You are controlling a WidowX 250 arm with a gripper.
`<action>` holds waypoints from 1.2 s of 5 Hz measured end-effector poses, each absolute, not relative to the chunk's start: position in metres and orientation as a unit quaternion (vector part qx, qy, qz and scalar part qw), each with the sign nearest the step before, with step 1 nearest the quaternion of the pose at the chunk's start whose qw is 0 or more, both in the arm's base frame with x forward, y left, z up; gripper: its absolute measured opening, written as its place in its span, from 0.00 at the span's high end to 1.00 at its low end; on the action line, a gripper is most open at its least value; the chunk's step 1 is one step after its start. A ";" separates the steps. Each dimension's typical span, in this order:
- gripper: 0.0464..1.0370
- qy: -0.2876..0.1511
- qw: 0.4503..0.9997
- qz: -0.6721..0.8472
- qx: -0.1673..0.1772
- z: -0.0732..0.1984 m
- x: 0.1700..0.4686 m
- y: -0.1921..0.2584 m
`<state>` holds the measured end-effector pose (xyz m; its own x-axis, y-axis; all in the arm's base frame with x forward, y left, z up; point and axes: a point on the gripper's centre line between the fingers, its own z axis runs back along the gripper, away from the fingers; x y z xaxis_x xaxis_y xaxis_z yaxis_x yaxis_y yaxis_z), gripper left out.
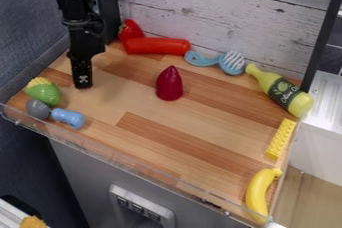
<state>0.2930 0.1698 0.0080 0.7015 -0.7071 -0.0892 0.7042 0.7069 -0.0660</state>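
Green-and-yellow toy (44, 93): left edge, nearest my gripper (82, 87), behind the blue toy (69, 118).
Jaws: can't tell their state from here; they point down over the board's left side.
Dark red cone (169, 84): upright, mid-board.
Bottle (282, 92): lying, right.
Banana (257, 192): front right corner.

Room all around the upright cone (169, 85)

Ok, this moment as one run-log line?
pincer: empty, between green toy and cone | cone: upright | bottle: lying, view's right | banana: bottom right
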 end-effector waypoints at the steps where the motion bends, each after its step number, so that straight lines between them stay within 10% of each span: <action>1: 0.99 0.073 0.935 -0.344 -0.039 0.014 0.288 0.165; 3: 0.99 0.067 0.983 -0.165 -0.040 0.087 0.290 0.164; 6: 0.99 0.062 0.989 0.126 -0.045 0.125 0.286 0.169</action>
